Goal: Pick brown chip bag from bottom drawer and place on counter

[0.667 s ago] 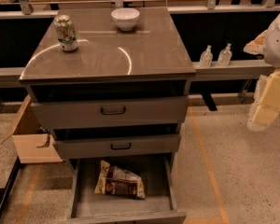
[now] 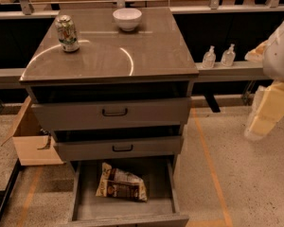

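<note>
Hanging beyond the right edge of the glossy grey-brown desk (image 2: 151,56), the white arm (image 2: 280,51) pointed its gripper (image 2: 267,111) downward, grip state unclear.

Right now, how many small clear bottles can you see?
2. Both stand side by side on the ledge right of the counter: the left bottle and the right bottle. The pincer hangs at the far right and may hide others.

I work from a single view. It is set high, in front of the cabinet (image 2: 151,113), and tilts down at the drawer fronts. The counter (image 2: 146,51) spans the upper frame, and the lower edge crops the bottom drawer (image 2: 157,198). The gripper (image 2: 267,115) hangs at the right edge.
</note>
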